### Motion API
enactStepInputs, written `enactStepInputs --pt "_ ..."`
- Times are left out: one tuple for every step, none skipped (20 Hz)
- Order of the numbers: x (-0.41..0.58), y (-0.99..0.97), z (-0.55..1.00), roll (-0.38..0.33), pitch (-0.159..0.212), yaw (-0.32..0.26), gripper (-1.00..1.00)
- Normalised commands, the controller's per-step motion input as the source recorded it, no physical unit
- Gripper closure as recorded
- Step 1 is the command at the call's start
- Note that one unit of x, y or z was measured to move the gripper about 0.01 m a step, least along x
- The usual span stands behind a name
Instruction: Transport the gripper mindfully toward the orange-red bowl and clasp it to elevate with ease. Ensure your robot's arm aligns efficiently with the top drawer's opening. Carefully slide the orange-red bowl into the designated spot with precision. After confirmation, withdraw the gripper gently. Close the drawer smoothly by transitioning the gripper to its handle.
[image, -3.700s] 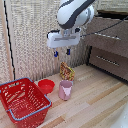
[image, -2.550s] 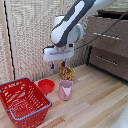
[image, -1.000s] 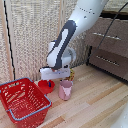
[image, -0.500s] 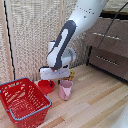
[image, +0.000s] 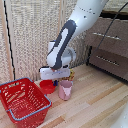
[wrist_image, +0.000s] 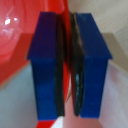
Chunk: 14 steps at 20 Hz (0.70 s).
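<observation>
The orange-red bowl (image: 46, 88) sits on the wooden floor between the red basket and the pink cup. My gripper (image: 52, 80) hangs straight down onto it from the white arm (image: 67, 35). In the wrist view the gripper (wrist_image: 67, 65) has its blue fingertips (wrist_image: 45, 60) almost together, with the bowl (wrist_image: 17, 35) beside them and its thin rim running into the narrow gap. The top drawer (image: 111, 31), with its silver handle (image: 106, 36), is at the exterior view's right, far from the gripper.
A big red wire basket (image: 21, 102) stands at the exterior view's left of the bowl. A pink cup (image: 65, 90) stands just to its right, with a small yellowish object (image: 72, 75) behind. A black-framed drawer (image: 107, 61) lies below the top drawer.
The arm came down from high above the cup to the bowl. In the last second it has barely moved.
</observation>
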Motion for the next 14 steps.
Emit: enactStepInputs --pt "0.346 -0.03 0.29 0.000 0.139 0.000 1.00" --pt "0.314 -0.11 0.33 0.000 0.132 0.000 1.00" --pt "0.309 -0.11 0.41 -0.002 0.106 0.005 1.00" --pt "0.423 -0.14 0.53 0.000 0.119 0.000 1.00" --pt "0.417 -0.13 0.58 0.000 0.111 0.002 1.00" --pt "0.394 -0.15 0.60 0.000 0.109 0.000 1.00" --pt "0.397 -0.20 0.63 0.000 0.100 0.000 1.00" --pt "0.391 -0.21 0.67 0.000 0.090 0.000 1.00" --pt "0.389 -0.19 0.69 0.000 0.087 0.000 1.00" --pt "0.371 -0.22 0.70 0.000 0.083 0.000 1.00" --pt "0.366 -0.20 0.71 0.000 0.078 0.000 1.00" --pt "0.354 -0.16 0.71 0.000 0.065 0.000 1.00" --pt "0.349 -0.16 0.73 0.000 0.056 0.000 1.00" --pt "0.343 -0.15 0.70 0.000 0.045 0.000 1.00"
